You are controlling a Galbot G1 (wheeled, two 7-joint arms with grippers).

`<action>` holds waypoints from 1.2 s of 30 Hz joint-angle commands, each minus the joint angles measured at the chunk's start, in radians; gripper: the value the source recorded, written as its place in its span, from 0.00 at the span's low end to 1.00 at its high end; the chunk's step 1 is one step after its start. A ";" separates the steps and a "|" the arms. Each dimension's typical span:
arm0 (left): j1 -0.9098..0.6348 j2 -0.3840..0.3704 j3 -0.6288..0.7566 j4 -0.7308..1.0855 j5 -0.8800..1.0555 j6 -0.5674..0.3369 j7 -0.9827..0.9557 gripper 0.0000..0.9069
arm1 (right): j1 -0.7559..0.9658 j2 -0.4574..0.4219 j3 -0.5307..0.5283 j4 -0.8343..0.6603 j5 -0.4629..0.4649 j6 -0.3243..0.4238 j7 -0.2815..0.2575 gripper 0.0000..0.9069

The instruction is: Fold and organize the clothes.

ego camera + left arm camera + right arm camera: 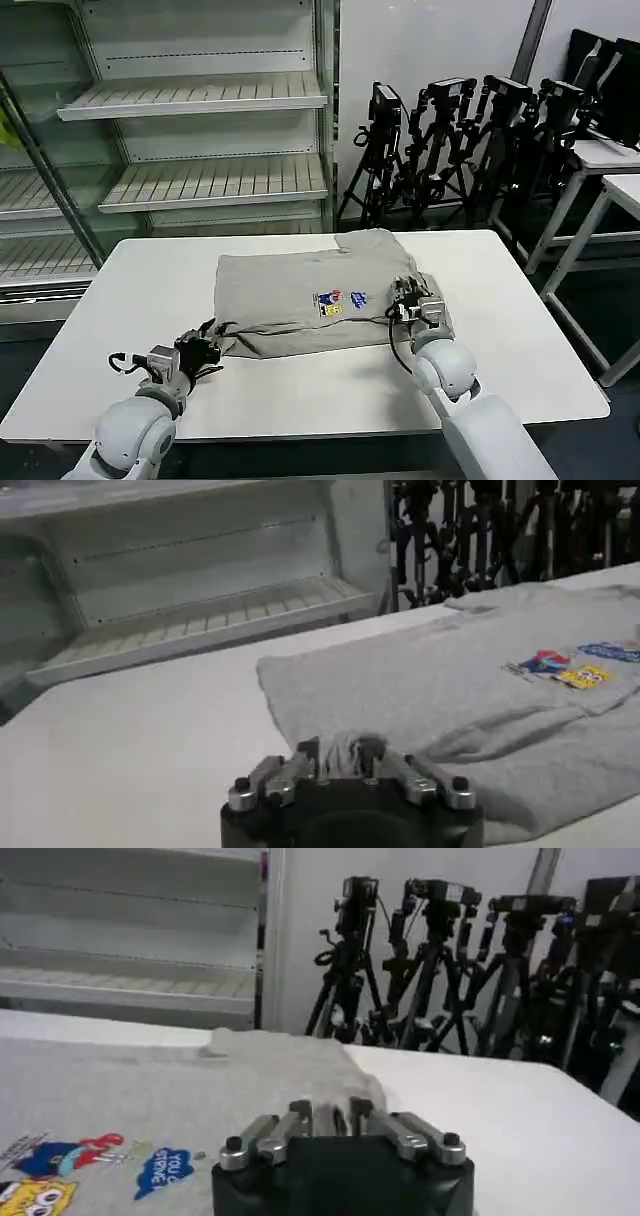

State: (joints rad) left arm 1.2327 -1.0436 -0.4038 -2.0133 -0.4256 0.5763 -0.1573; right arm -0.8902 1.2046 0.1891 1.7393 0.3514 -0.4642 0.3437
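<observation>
The light grey T-shirt (300,285) lies on the white table (500,340), its lower part folded up, the multicoloured print (340,301) facing up. My left gripper (210,342) is at the shirt's near left corner, shut on a bunch of its fabric (341,752). At the shirt's near right edge, my right gripper (405,301) is shut on a fold of cloth (333,1116). The print (560,667) shows in the left wrist view. It lies beside the right gripper in the right wrist view (70,1158).
An open white shelving unit (200,180) stands behind the table on the left. Several black camera tripods (450,140) stand behind it on the right. Other white tables (610,170) are at the far right. Bare tabletop surrounds the shirt.
</observation>
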 commanded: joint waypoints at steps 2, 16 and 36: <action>0.065 -0.019 -0.016 -0.066 0.002 0.000 -0.004 1.00 | -0.089 0.002 0.038 0.081 -0.028 0.029 -0.003 1.00; 0.174 -0.056 -0.048 -0.069 -0.012 -0.010 -0.012 1.00 | -0.295 -0.003 0.159 0.197 -0.031 0.017 -0.006 1.00; 0.101 -0.054 -0.027 0.028 -0.025 -0.051 -0.010 0.02 | -0.242 0.015 0.133 0.082 0.116 -0.079 -0.006 0.00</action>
State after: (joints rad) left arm 1.3377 -1.0957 -0.4294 -2.0039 -0.4485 0.5286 -0.1670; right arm -1.1246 1.2176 0.3171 1.8432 0.4372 -0.5193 0.3350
